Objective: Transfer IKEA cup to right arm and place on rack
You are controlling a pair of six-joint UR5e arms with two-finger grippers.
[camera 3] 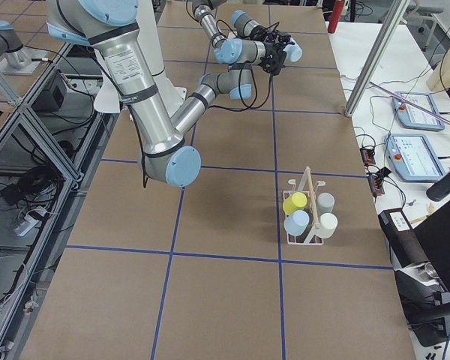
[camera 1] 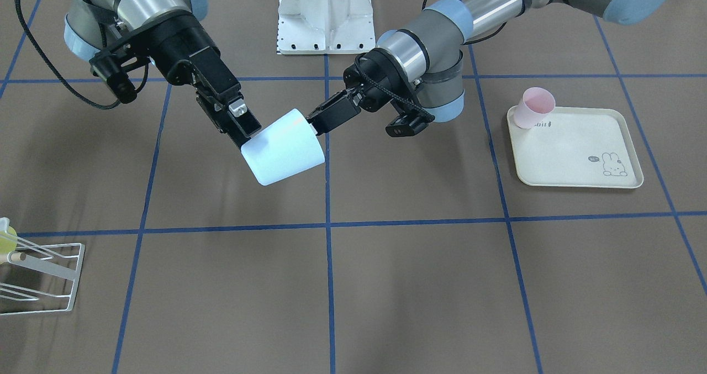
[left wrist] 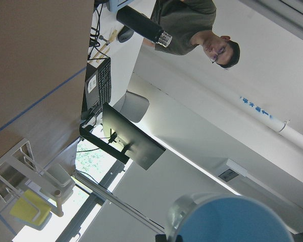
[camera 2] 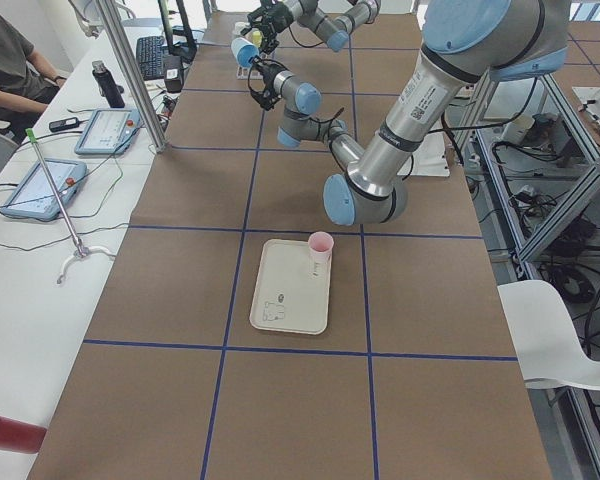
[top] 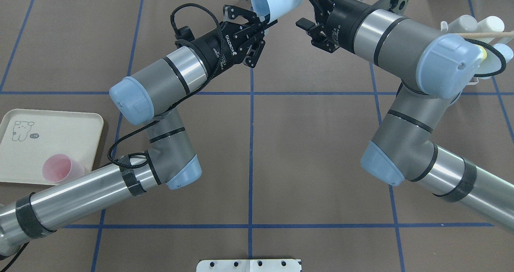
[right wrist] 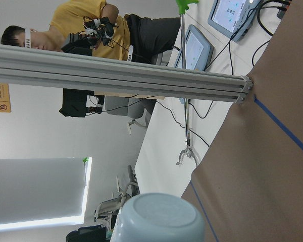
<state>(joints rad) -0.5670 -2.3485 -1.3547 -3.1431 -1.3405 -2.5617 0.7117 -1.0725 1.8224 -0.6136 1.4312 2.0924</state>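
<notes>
The light-blue IKEA cup [camera 1: 283, 148] hangs tilted in the air above the table's middle, and shows at the top edge of the overhead view [top: 277, 1]. My left gripper [camera 1: 316, 124] is shut on its rim, with the mouth towards the left arm. The right arm's gripper [camera 1: 247, 137] reaches the cup's base end. One finger [camera 1: 246, 121] lies against the cup's side, and the gripper is open. The base fills the bottom of the right wrist view [right wrist: 159, 218]. The white wire rack [camera 1: 47, 277] stands far off on the right arm's side [camera 3: 307, 217].
Several cups sit in the rack, a yellow cup [camera 3: 295, 203] among them. A pink cup [camera 1: 533, 108] stands on the cream rabbit-print tray [camera 1: 580, 161] on the left arm's side. The white robot base [camera 1: 325, 15] is behind. People sit at the desk beyond the table.
</notes>
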